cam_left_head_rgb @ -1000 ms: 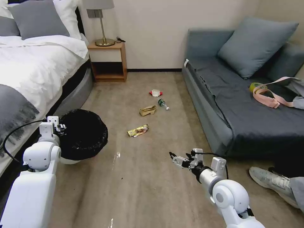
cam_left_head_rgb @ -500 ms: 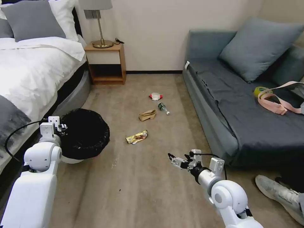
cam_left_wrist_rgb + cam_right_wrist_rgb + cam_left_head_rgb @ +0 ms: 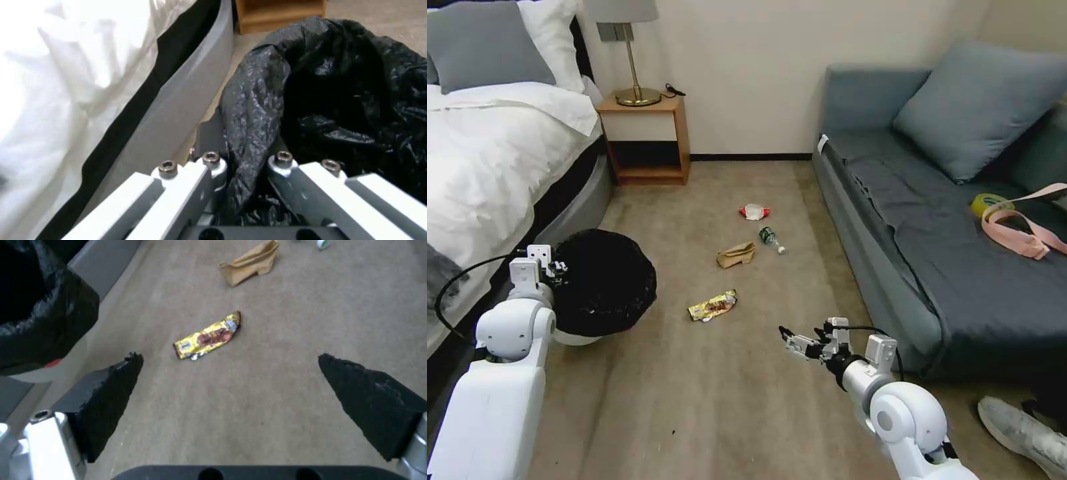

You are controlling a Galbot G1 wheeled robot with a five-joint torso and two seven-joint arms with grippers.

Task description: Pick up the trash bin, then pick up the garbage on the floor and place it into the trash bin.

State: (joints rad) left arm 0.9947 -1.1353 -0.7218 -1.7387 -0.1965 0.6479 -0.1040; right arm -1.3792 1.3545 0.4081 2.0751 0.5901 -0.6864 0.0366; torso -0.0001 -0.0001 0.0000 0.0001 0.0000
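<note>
The trash bin [image 3: 604, 283], white with a black bag over its rim, is at the left beside the bed. My left gripper [image 3: 554, 270] is shut on its left rim; the left wrist view shows the bag's fold [image 3: 249, 126] pinched in that gripper [image 3: 242, 146]. Garbage lies on the carpet ahead: a yellow-gold wrapper [image 3: 712, 305] [image 3: 207, 336] nearest, then a crumpled brown paper bag [image 3: 737, 254] [image 3: 251, 263], a small bottle [image 3: 770, 238] and a red-and-white packet [image 3: 754, 212]. My right gripper [image 3: 790, 335] [image 3: 229, 357] hangs open above the floor, short of the wrapper and to its right.
A bed [image 3: 487, 167] runs along the left and a grey sofa [image 3: 960, 253] along the right, with a carpet lane between them. A nightstand [image 3: 644, 137] with a lamp stands at the far wall. A tape roll with pink strap [image 3: 1014, 220] lies on the sofa. A person's shoe [image 3: 1020, 433] is at bottom right.
The whole picture has shifted, so the camera has moved: the garbage sits lower and nearer in view. Both arms keep their poses and the bin stays in the left gripper.
</note>
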